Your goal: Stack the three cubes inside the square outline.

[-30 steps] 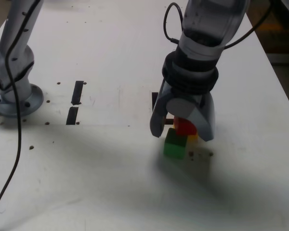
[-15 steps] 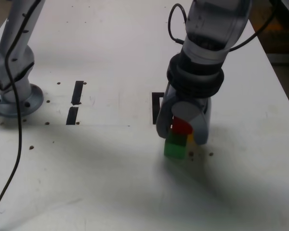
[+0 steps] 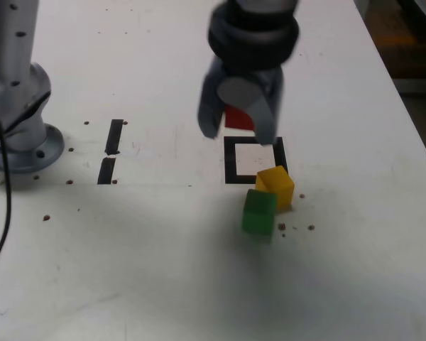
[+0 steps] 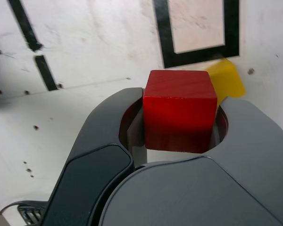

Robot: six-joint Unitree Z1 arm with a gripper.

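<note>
In the exterior view, a small red cube (image 3: 239,118) is clamped in the grey hand (image 3: 239,131), raised at upper centre above the thick black square outline (image 3: 229,160). A yellow cube (image 3: 275,186) overlaps the outline's lower right corner, touching a green cube (image 3: 258,211) on the white surface (image 3: 163,249).

In the wrist view, the red cube (image 4: 179,109) is gripped between dark jaws, with the outline (image 4: 163,37) beyond.
</note>
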